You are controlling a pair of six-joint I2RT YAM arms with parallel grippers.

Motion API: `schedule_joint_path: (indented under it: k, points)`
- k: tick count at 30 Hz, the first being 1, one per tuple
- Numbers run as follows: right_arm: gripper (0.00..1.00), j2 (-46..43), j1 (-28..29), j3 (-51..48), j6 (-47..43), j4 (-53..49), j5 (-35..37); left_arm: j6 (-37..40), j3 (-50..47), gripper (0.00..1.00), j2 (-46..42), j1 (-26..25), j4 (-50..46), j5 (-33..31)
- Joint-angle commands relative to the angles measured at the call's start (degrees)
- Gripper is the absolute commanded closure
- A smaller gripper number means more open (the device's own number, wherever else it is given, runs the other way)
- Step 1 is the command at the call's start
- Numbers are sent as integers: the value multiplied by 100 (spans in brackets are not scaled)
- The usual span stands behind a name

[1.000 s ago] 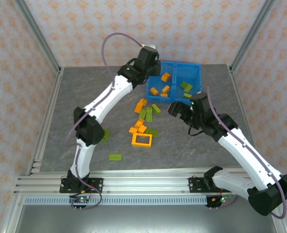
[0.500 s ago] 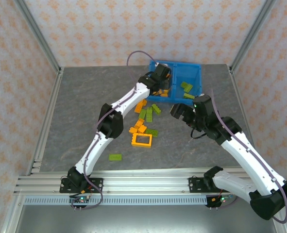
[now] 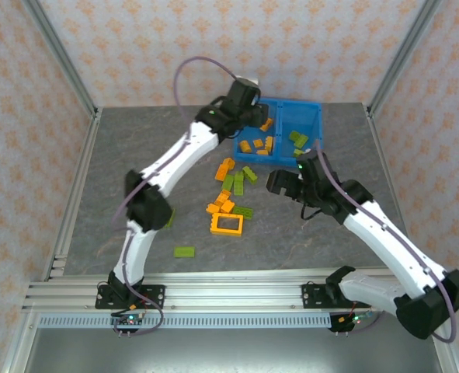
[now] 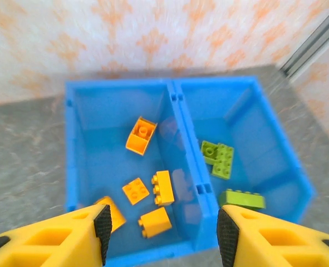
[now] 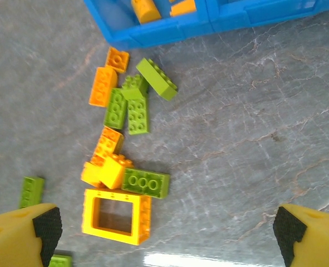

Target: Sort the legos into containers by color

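Grippers first: found left gripper (image 4: pixel 164 231) with jaws apart and empty, above bin (image 4: pixel 119 84); found right gripper (image 5: pixel 165 233) spread wide, also empty, above pile (image 5: pixel 125 111) on table just in front of bin. Judged sorting partway done, between picks: orange bricks (image 4: pixel 141 135) in left compartment, green bricks (image 4: pixel 220 160) in right, mixed pile not yet sorted. Reckoned next move as descent onto one brick at pile edge, jaws squared across its short side, clear of touching neighbours. Read bin contents from left wrist view, not from right wrist view, with bin cut off there at near wall; got pile layout and frame (image 5: pixel 115 217) from that one instead. Took arm poses and stray green brick (image 3: pixel 185 252) near left arm from top view.
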Motion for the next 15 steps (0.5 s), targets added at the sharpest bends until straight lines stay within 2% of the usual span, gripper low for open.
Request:
schedule_joint_path:
  k: [1, 7, 13, 15]
  points:
    - [3, 550, 110, 333, -913, -9, 380, 515, -944, 45, -1529, -24, -49, -302]
    - [15, 2176, 238, 1051, -1625, 78, 308, 1318, -3047, 45, -3590, -12, -455, -625]
    - [23, 3813, 239, 2003, -2000, -4, 702, 1450, -4936, 35, -5287, -11, -895, -875]
    - [25, 4260, 244, 2252, -2124, 91, 791, 1367, -5469, 31, -5797, -10, -945, -737]
